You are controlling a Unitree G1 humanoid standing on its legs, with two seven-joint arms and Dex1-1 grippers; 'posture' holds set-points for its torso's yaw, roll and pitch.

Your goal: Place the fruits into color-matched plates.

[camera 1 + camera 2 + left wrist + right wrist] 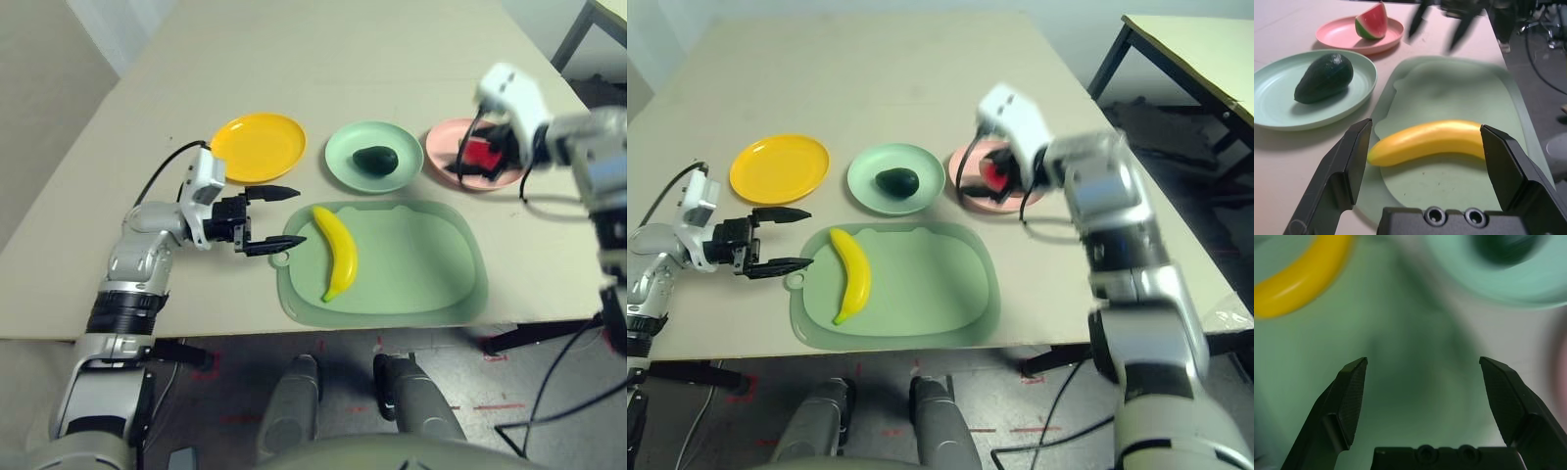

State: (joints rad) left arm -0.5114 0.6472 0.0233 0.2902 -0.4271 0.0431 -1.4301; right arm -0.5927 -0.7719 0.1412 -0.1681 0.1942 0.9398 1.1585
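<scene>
in the left eye view, the curved yellow banana [338, 257] lies on the pale green plastic mat [421, 264] near the desk's [323, 49] front edge, the dark green oval avocado [375, 160] in the round mint plate [343, 174]; the left hand [302, 217] is spread. left wrist view: red watermelon wedge [1373, 22] in the round pink plate [1332, 33]. right wrist view: right hand [1423, 358] spread (nothing pinched).

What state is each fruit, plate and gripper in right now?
Banana: on the green mat, unplated
Avocado: on the mint green plate
Watermelon wedge: on the pink plate
Yellow-orange plate: empty
Left gripper: open, holding nothing
Right gripper: open, holding nothing
</scene>
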